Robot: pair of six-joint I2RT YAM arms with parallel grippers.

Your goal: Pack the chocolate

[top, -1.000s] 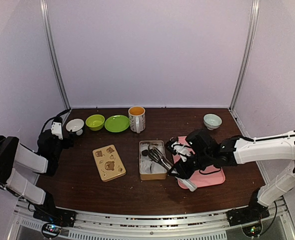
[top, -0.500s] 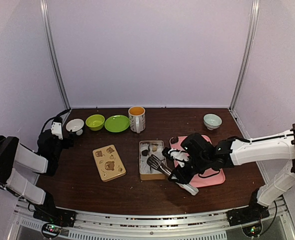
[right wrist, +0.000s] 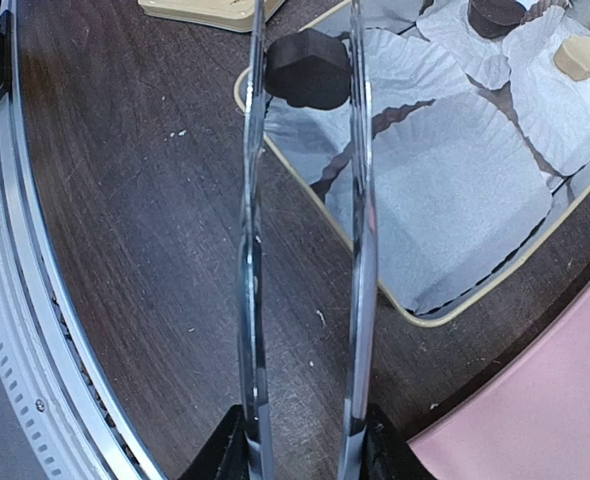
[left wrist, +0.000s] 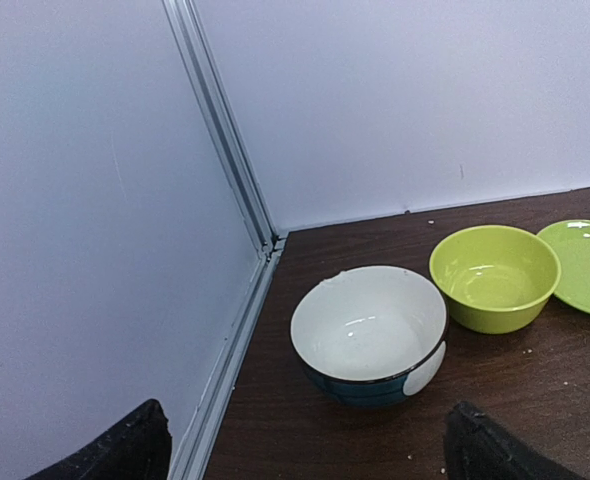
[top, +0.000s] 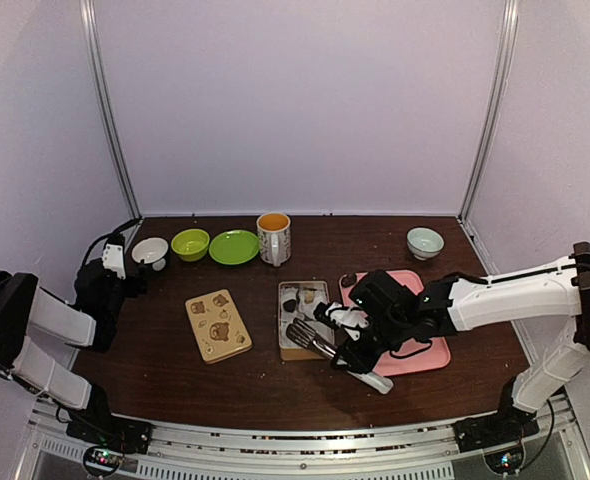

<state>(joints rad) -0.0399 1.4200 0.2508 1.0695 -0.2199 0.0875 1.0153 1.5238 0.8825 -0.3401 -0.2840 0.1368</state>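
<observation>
**Where the tongs' tips meet, one dark chocolate is pinched over a corner of the open tin**

A dark chocolate lump [right wrist: 308,68], small, rounded and almost black with a matt surface, is squeezed between the two tips of the metal tongs [right wrist: 359,250]. One shiny blade presses on each side of it. It lies at the far end of the long blades, well away from the right gripper [right wrist: 300,452]. That gripper's jaws are closed partway on the handle end, one finger outside each blade. They grip the tongs and do not touch the chocolate.

The lump is over a rounded corner of the open tin [right wrist: 420,320], above the rim and the edge of a white fluted paper cup [right wrist: 445,190]. Whether it touches the paper cannot be told. Deeper in the tin, a second dark lump [right wrist: 495,12] sits in one cup and a lighter brown lump [right wrist: 575,57] in another.

The tin stands on a dark wooden table [right wrist: 125,200], with a pink tray [top: 420,355] just to its right and a tan bear-printed lid [top: 218,325] to its left.

Well apart at the table's left edge, the left gripper [left wrist: 305,460] has its jaws spread wide and holds nothing. It faces a white bowl [left wrist: 368,325], a green bowl [left wrist: 493,275] and a green plate [left wrist: 580,265]
</observation>
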